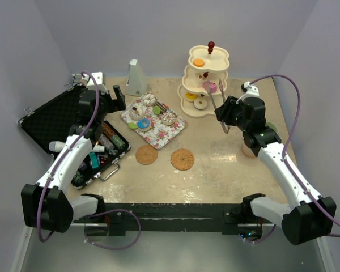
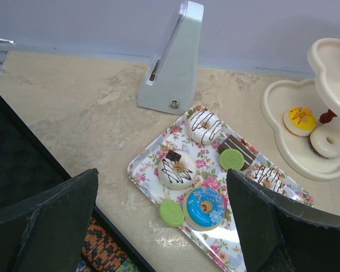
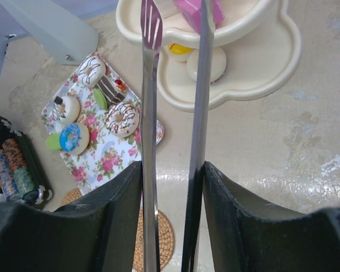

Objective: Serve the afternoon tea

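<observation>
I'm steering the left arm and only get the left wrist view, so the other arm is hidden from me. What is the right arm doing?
Observer: The right gripper has its jaws clamped on metal tongs, which reach to the cream stand.
Operator: Anything at the tips?
Observer: A pink cake on the middle tier; whether it is pinched, I cannot tell.
Operator: What lies nearer the arms than the tray?
Observer: Two woven coasters, side by side, nothing on them.
</observation>
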`<state>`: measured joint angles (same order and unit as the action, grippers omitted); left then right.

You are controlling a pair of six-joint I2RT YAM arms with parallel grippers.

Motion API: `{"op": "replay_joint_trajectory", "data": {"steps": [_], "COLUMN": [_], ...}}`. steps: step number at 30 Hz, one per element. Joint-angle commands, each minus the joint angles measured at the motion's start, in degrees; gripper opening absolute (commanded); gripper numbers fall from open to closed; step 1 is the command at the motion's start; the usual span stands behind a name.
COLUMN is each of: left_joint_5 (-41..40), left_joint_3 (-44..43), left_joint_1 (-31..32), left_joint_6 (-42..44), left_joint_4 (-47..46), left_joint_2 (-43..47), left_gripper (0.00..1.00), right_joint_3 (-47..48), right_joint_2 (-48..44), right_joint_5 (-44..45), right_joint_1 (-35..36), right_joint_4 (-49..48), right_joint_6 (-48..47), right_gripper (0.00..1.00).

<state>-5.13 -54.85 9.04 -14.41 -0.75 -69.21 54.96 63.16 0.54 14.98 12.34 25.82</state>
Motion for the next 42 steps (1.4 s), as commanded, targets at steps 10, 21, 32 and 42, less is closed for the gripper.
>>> {"op": "replay_joint_trajectory", "data": {"steps": [10,21,32,42], "left_joint_5": [-0.94,-1.55,-0.94,-0.76], "left_joint_3": [-0.87,-0.61,-0.7,-0.7], "left_joint_1": [0.19,0.19,0.28,0.28], "left_joint_6": [-0.62,-0.35,-0.53,-0.61], "left_joint_4": [-1.8,-1.88,-1.97,-1.97], "left_joint_2": [1.09,0.57,0.13,-0.05], "left_gripper": [1.0,1.0,1.0,1.0], "right_joint_3": [-0.29,-2.93,-7.49,-8.03], "right_joint_2": [1.53,14.18,16.65,19.81], "right_joint_5": [3.15,-0.36,0.26,1.75], "right_joint_1": [16.3,22.81,23.51,23.43], "right_joint_4": [-3.11,-11.72,-16.38,-18.4], "right_joint_6": [2.91,5.9,8.71,10.21], "right_gripper": [0.45,0.45,0.56,0.57]}}
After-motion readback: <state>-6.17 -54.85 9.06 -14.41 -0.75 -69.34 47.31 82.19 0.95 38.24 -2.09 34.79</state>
